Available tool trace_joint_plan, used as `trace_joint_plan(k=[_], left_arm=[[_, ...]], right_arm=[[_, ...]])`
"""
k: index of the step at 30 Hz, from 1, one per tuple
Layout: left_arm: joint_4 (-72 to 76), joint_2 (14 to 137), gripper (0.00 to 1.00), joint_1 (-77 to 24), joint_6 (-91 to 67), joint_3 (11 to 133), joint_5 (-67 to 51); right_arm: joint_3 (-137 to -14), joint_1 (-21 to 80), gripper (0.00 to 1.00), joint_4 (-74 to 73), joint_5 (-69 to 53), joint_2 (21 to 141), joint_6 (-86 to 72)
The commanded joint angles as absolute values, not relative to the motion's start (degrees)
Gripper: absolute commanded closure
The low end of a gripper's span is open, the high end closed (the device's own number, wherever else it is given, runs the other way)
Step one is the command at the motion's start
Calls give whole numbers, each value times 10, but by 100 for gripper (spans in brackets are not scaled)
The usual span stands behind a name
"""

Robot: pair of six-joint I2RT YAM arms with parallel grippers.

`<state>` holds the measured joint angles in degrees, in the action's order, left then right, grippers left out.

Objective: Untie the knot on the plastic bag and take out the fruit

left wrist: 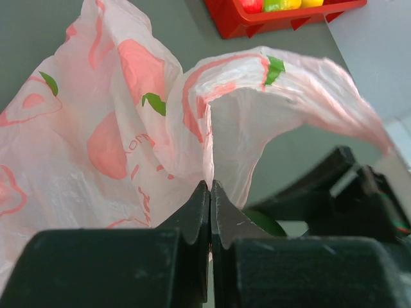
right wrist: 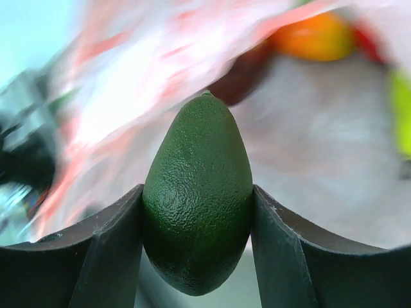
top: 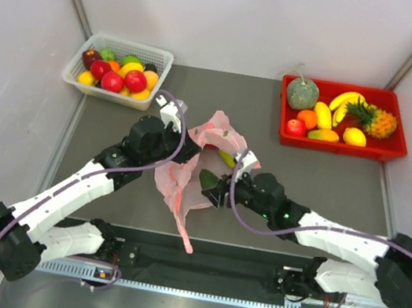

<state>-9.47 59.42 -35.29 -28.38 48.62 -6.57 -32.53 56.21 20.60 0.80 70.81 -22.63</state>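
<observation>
At table (top: 328, 187) centre: left tool (left wrist: 210, 187) pinches plastic bag (left wrist: 96, 128); right tool (right wrist: 198, 196) grips avocado (right wrist: 198, 154); print (left wrist: 133, 144) unreadable.

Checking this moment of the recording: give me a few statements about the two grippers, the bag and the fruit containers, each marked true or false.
1. The right gripper grips a dark green avocado between its fingers. True.
2. The left gripper stands open, clear of the plastic bag. False: it is shut, pinching a fold of the bag's pink film.
3. The white basket at the rear left holds mixed fruit. True.
4. The pineapple lies in the white basket. False: it lies in the red tray at the rear right, beside the bananas.
</observation>
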Motion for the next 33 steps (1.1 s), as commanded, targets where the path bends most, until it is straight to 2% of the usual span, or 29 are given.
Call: trace_joint_plan(k=[1,5,9,12,16,21,23,28,33], left_arm=[[-44,601,100,-354,-287,482,-57],[-31,613,100,-354,-290,480,-59],[-29,618,100,-353,-287,483,-68],[-29,611,100,-354,-284,481,-66],[-29,609,100,-354,-280,478,-69],[-33,602,100,-354,-276,473,-75],[-33,600,100,-353,-280,469,-80],[-23,592,100,-354,-288,460,-90],[-26,591,100,-354,-287,460,-95]], right_arm=[[-305,573,100,136,-148,606,-236],[-301,572,100,45,-170,463,-222],[-316,565,100,-48,-24,292,-213],[-330,548,100,-83,71,229,-200],[-353,517,100,-88,157,226,-191],[-413,460,100,-83,252,314,-188],[-449,396,100,-83,261,381,-194],[-539,182,100,-82,172,567,-235],[-623,92,100,-61,173,763,-251]])
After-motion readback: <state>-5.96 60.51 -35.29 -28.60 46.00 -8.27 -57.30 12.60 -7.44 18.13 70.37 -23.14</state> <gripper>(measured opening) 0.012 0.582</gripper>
